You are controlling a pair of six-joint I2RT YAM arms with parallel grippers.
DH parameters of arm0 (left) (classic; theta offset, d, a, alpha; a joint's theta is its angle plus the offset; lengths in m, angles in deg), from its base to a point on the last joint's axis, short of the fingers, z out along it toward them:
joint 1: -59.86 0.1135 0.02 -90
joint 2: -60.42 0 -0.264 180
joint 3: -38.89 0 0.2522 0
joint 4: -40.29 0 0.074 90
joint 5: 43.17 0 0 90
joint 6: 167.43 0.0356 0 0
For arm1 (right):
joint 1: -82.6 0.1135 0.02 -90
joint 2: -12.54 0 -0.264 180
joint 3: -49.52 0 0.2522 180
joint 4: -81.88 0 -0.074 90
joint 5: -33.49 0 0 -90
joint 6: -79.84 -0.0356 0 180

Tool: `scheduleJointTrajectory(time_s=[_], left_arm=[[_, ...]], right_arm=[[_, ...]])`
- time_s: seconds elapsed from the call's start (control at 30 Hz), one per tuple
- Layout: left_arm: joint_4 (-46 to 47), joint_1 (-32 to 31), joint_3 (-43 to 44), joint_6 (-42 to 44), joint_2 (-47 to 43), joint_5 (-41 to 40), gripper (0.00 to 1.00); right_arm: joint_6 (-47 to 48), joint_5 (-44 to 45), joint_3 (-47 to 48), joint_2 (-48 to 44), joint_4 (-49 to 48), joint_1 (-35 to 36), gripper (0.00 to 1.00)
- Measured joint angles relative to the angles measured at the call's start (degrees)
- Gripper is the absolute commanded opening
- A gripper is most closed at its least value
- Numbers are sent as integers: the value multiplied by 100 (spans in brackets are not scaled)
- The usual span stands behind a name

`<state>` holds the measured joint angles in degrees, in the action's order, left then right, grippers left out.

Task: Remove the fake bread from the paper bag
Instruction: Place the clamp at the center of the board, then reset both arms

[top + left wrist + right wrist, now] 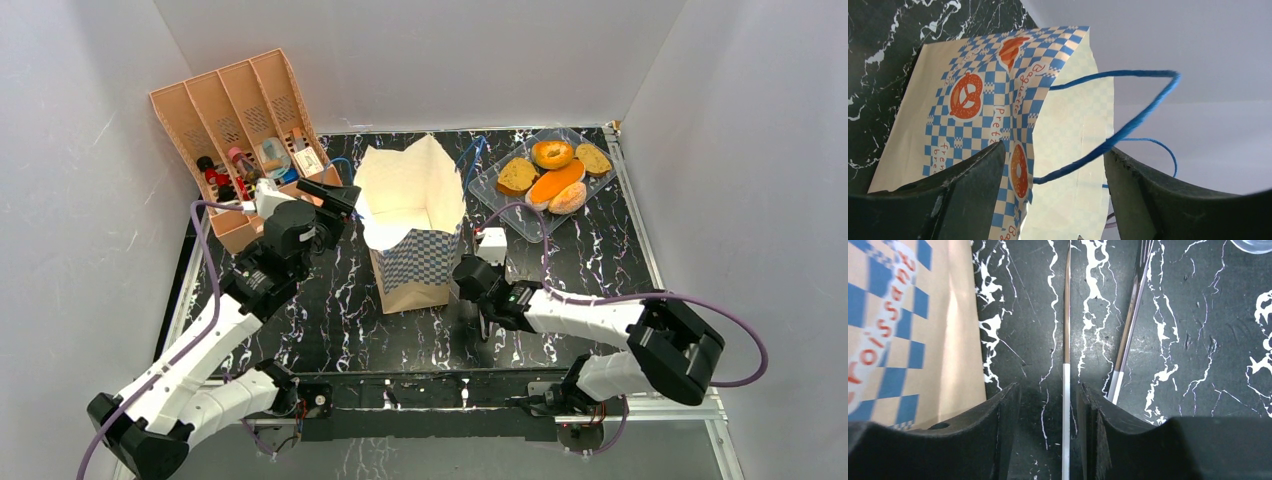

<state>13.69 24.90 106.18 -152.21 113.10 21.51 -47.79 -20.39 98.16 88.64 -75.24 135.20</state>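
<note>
Left end effector (1054, 150): spread wide at the left rim of the paper bag (415, 255). The rim and a blue cord handle (1147, 107) sit in the gap, and nothing is pinched.
Right end effector (1048, 390): partly spread, low over the counter (330, 320), near the bag's right foot. One arm of the tongs (1067, 340) lies between the fingers with a gap on each side.
Bread (553, 180): the pieces lie together on the clear tray (487, 183) at the far right of the counter, close beside the bag. From above, no bread shows in the bag's pale inside.
Bag: upright, mouth open, mid-counter.
Risk, handle: the cord loops right across the left gap. A sideways pull-away could hook it and drag or tip the light bag.
Risk, tongs: a crooked rise could catch the thin arm and flick the tongs across the counter.
Risk, bag foot: the right arm is close, so a swing inward would shove the bag.
</note>
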Motion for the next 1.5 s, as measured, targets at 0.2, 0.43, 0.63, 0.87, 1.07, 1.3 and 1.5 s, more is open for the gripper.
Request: scheduleJointTrajectory(time_s=[0.2,0.43,0.63,0.87,1.07,1.3,1.5], left_arm=[[-439,-2,507,361,-79,-199,71],[-894,-2,1185,942,-240,-535,72],[-1108,-2,2050,1808,-474,-1075,80],[-728,-2,2669,3493,-446,-2253,81],[863,2,2017,5733,-153,-3285,88],[1655,645,1045,6714,431,-3222,88],[1305,2566,1005,5969,841,-1718,88]], right_arm=[[-42,170,168,-293,295,170,44],[-155,450,435,-927,839,450,47],[-262,787,750,-1386,1421,588,47],[-269,1486,1106,-2087,1902,619,70],[343,2361,1884,-2031,1790,420,75],[1224,1386,2503,-1167,1165,-2175,82],[1364,516,2575,-363,898,-3768,85]])
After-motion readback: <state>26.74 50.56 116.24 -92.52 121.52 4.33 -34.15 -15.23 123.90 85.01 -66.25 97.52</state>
